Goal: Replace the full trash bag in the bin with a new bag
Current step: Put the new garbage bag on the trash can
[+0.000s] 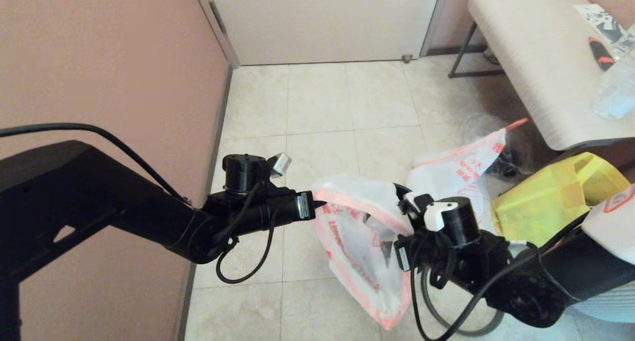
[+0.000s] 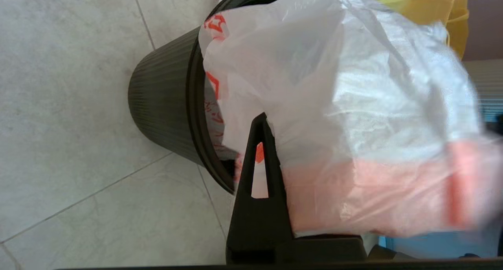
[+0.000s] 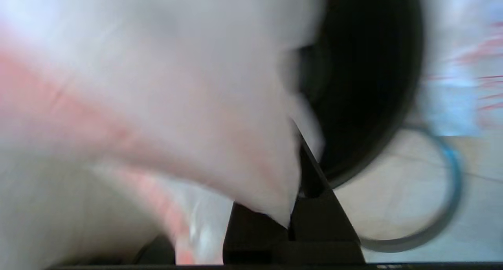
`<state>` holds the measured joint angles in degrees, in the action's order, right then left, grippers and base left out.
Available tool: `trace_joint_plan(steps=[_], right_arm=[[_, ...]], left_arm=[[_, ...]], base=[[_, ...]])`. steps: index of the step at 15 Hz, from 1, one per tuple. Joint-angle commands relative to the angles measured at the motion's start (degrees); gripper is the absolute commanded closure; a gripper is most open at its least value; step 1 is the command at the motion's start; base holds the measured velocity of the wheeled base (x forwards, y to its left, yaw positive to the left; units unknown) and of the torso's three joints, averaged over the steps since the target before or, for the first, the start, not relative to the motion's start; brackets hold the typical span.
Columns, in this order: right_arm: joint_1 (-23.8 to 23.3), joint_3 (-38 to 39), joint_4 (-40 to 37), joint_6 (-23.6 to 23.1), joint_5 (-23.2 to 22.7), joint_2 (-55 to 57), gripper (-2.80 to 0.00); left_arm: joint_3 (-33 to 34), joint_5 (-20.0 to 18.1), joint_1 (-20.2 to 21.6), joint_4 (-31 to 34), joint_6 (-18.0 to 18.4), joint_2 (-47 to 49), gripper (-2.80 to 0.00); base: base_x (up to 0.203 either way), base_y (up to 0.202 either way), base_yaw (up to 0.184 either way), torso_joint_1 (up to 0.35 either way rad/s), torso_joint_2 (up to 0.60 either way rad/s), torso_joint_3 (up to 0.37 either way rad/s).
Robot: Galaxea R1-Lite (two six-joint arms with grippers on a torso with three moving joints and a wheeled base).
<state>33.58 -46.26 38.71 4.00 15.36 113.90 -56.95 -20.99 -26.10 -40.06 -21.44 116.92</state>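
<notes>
Pale beige marble-look floor tiles [image 1: 322, 112] with thin grout lines all over. Flat dusty-pink wall [image 1: 99, 58] down the left side, closed off-white door [image 1: 322, 18] straight ahead with a small doorstop by its lower corner. Off to the right, a cream padded bench on dark metal legs [image 1: 536, 58], some clutter on top, maybe a clear bottle. Soft, even indoor light.

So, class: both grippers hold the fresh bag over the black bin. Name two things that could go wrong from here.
1. The left gripper pinches only the pink edge band of the new bag; the thin plastic could slip or tear if the right gripper pulls.
2. The hoop lies on the floor beside the bin, so the bag may sag in unclamped.
</notes>
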Motion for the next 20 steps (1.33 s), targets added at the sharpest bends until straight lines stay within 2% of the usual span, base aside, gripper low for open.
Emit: trace_joint_plan(steps=[1,4,8,15,16,18,20], right_arm=[[-6.0,-2.5,0.2,-1.3,-1.0,-1.4,0.0],[-10.9,-12.4,-2.5,-2.8,-2.5,1.5,0.0],[-13.5,-28.1,-13.8,-4.1,-3.0,7.7,0.0],[-12.1,-50.1,-28.8,-4.6,-2.1,17.6,0.0],[-12.0,-53.2,-31.2,-4.9,-1.6,18.5,-2.8],[-11.1,-55.2,-36.2,-6.9,-1.0,18.1,-2.8],[-10.6,-54.3,-41.6,-6.8,-1.0,15.3,-2.8]], left_arm=[[-2.5,-0.1,-0.1,2.7,-0.1,0.6,0.0],[-8.4,-0.1,-1.1,12.4,-0.1,2.1,0.0],[-13.2,0.0,-1.2,22.1,0.3,4.8,0.0],[-14.0,0.4,0.0,24.7,0.8,8.3,0.0],[-14.1,0.4,-0.2,24.7,0.8,8.7,0.0],[-14.3,0.2,-0.3,24.8,0.7,8.9,0.0],[-14.7,-0.1,-0.3,24.8,0.3,9.5,0.0]], base=[[0.0,0.0,0.0,0.0,0.0,0.0],[0.0,0.0,0.0,0.0,0.0,0.0],[0.0,0.0,0.0,0.0,0.0,0.0],[0.0,0.0,0.0,0.0,0.0,0.0],[0.0,0.0,0.0,0.0,0.0,0.0],[0.0,0.0,0.0,0.0,0.0,0.0],[0.0,0.0,0.0,0.0,0.0,0.0]])
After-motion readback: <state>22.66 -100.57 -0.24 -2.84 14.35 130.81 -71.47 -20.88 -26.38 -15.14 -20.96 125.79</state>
